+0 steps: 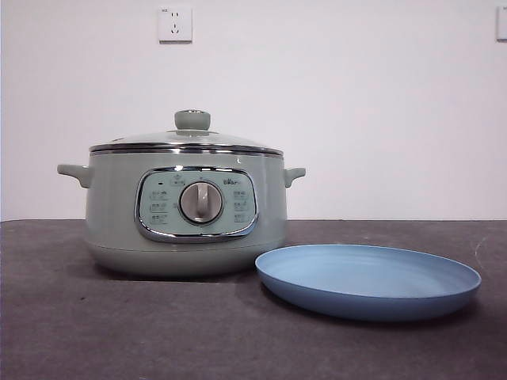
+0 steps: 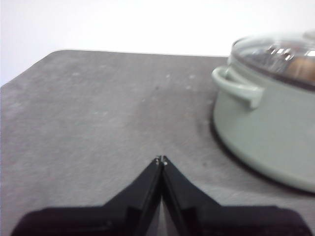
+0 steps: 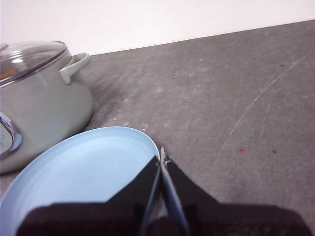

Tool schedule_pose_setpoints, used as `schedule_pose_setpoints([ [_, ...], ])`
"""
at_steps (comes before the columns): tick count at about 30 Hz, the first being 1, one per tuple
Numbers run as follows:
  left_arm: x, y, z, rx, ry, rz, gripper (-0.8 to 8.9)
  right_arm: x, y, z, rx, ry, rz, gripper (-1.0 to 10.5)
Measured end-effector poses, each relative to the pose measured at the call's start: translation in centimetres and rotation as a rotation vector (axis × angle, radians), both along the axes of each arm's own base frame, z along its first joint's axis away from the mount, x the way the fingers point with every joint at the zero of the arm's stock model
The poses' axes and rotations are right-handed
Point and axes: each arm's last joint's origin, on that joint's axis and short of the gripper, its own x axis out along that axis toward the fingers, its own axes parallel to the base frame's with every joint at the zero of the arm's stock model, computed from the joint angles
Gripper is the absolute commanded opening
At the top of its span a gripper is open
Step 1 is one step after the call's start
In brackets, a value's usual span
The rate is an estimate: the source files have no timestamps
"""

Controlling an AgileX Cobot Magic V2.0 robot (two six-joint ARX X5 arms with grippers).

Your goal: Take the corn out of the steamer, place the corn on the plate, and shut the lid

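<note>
1. Two grippers, neither in the front view, both idle above the dark table (image 1: pixel 95 332).
2. Steamer (image 1: pixel 186 210) as landmark: upright on the table, dial (image 1: pixel 201 203) facing the front camera, one small handle out on each side.
3. Lid (image 1: pixel 187 141) seated flat on the steamer's rim, green knob (image 1: pixel 192 119) on top; pot closed.
4. Corn not clearly seen; only an orange-brown blur under the glass in the left wrist view (image 2: pixel 300 69), too soft to name for sure.
5. Plate (image 1: pixel 444 297) flat on the table just beside the steamer, on the side away from the left gripper; nearest rims close, contact impossible to judge. Nothing on its blue surface.
6. Left gripper (image 2: pixel 161 160) near the steamer's handle (image 2: pixel 238 87) side, apart from the pot, jaws pressed together tip to tip, holding nothing.
7. Right gripper (image 3: pixel 162 158) short of the plate's (image 3: pixel 88 167) rim, on the plate's side away from the steamer (image 3: pixel 44 113), jaws likewise closed to a point with nothing between them.
</note>
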Motion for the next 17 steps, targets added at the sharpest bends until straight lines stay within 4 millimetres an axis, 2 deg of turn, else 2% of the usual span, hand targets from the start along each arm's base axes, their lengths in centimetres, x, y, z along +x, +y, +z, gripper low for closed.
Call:
schedule_pose_setpoints([
  [5, -0.2, -0.2, 0.9, -0.1, -0.013, -0.041, -0.08, -0.1, 0.0, 0.8, 0.069, -0.001, -0.011, -0.1],
  [11, -0.9, -0.3, 4.7, -0.189, -0.069, -0.079, -0.07, -0.5, -0.1, 4.6, 0.1, -0.065, -0.01, -0.1],
  [17, -0.8, -0.5, 8.5, -0.208, -0.031, -0.154, -0.07, 0.3, 0.3, 8.6, 0.101, -0.014, 0.074, -0.1],
])
